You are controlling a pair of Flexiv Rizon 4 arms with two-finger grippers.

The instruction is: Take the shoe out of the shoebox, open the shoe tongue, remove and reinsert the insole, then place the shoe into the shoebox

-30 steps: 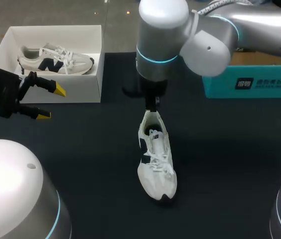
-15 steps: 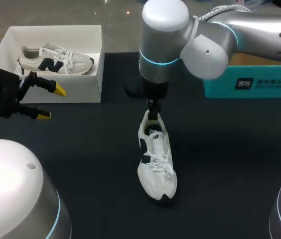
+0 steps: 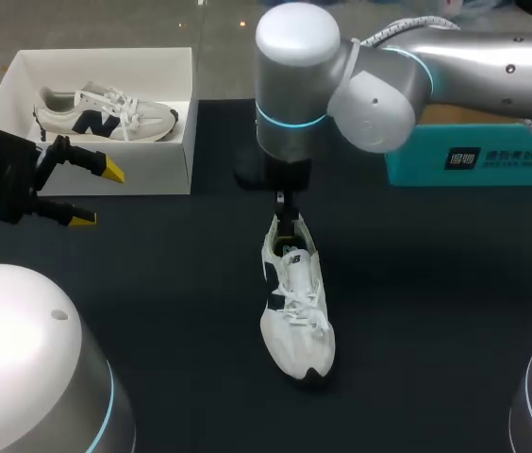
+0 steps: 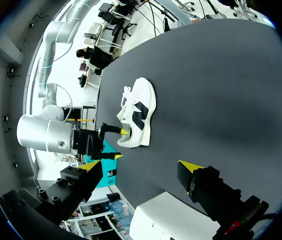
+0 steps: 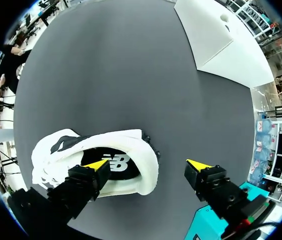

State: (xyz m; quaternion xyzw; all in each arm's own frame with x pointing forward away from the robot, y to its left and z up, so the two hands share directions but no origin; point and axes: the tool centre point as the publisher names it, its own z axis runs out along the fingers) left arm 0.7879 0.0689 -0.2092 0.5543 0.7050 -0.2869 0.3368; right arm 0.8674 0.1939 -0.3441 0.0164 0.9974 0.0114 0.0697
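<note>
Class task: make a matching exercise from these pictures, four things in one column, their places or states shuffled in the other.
1. left pincer
2. right pincer
3. lone shoe
4. teal box

A. lying on the dark table, toe toward the robot
B. open, one finger inside a shoe's heel opening
C. open, holding nothing, in front of the white shoebox
D. at the table's far right

Pairs: 1-C; 2-B; 3-A; 4-D

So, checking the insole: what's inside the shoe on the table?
A dark insole shows in the opening of the shoe, with one right gripper fingertip over it. Its front is hidden under the upper.
</note>
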